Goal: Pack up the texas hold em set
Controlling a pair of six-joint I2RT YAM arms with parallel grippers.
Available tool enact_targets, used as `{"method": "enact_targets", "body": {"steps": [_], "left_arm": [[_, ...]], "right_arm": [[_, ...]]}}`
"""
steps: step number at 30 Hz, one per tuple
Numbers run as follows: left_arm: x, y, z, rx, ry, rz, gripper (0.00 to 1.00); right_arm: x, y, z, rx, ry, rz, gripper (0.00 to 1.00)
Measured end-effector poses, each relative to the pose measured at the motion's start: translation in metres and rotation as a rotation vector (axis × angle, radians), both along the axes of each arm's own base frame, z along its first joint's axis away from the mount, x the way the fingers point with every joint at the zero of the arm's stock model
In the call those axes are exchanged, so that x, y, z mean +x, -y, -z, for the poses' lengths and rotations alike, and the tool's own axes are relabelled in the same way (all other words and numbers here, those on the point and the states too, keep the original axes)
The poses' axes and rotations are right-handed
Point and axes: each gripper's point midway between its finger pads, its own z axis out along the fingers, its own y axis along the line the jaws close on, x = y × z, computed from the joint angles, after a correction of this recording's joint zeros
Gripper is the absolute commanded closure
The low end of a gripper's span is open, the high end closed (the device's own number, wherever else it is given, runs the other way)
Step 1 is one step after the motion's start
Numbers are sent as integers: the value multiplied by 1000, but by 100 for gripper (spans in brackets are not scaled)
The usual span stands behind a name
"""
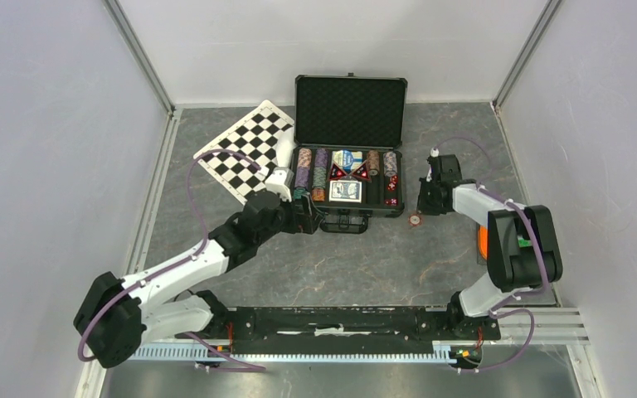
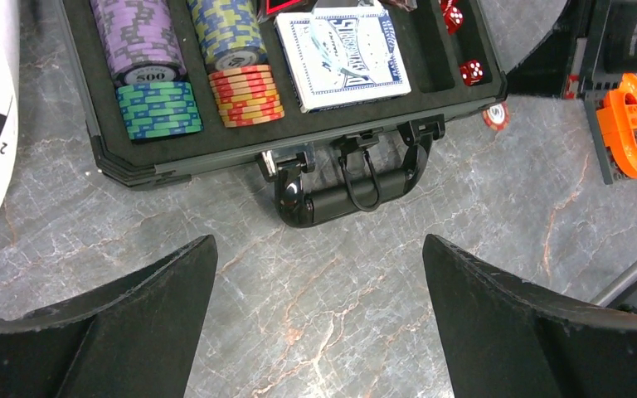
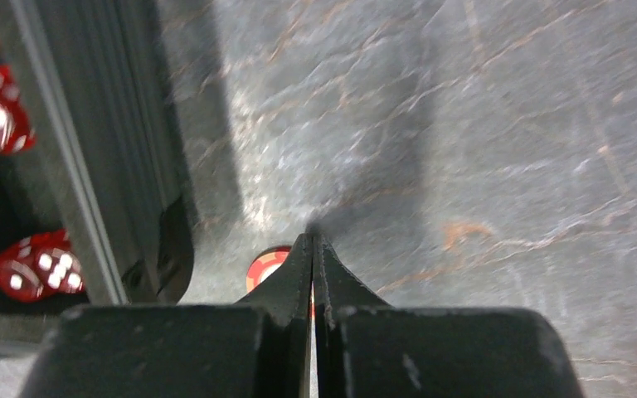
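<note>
Hovering low by the case's (image 2: pixel 216 153) front-right corner, the right hand (image 3: pixel 312 242) was pinched fully closed w/ nothing between its tips. One red chip (image 3: pixel 265 267) lay flat on the counter (image 3: pixel 481 166) right at those tips, half hidden behind them. My read: a flat chip offers little edge to pinch, so closed tips suit nudging or sliding it toward the case; can't tell if they touched it.

The case sat open mid-counter w/ its lid (image 1: pixel 350 112) upright, so the foam slots were reachable. Chip stacks (image 2: pixel 145 50), a deck (image 2: pixel 344 54) and dice (image 2: pixel 470 72) were already seated.

The left hand (image 2: pixel 317 245) hung wide open, holding nothing, facing the handle (image 2: pixel 352 186). It was prob. parked there to steady or shut the case w/o blocking the right arm.

The stray chip was the only set piece seen outside the case, so packing looked nearly done.
</note>
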Motion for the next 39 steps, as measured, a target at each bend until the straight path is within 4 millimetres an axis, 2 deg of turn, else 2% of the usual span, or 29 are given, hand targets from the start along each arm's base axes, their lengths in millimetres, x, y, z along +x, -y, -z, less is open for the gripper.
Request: {"method": "enact_targets", "body": {"steps": [4,8,12,14,18,22,24,28,32,39], "left_arm": [[3,7,-2,27,11,11,0],[1,23,3,64,-3,52,0],[-14,44,16,114,-27,109,0],[-23,56,21,138,-34,143,0],[-45,93,29,178,-40,234,0],[-70,137,37,222,-46,328,0],[-79,155,43,244,-59,360,0],[-89,189,55,315,-96,385,1],[-91,211,65,378,-134,394,5],[-90,230,83,464,-192,406,10]], "right_arm": [[-19,-17,0,34,44,-56,100],[-50,-42,0,107,63,-110,100],[-93,-65,0,216,46,-142,100],[-104,-63,0,204,14,-137,100],[-112,-41,-5,115,-35,-78,100],[-109,-9,-25,32,-1,28,100],[-104,15,-46,-22,59,112,100],[-94,57,-102,-151,207,270,100],[-90,82,-157,-236,343,381,100],[-98,109,-221,-304,525,520,99]]}}
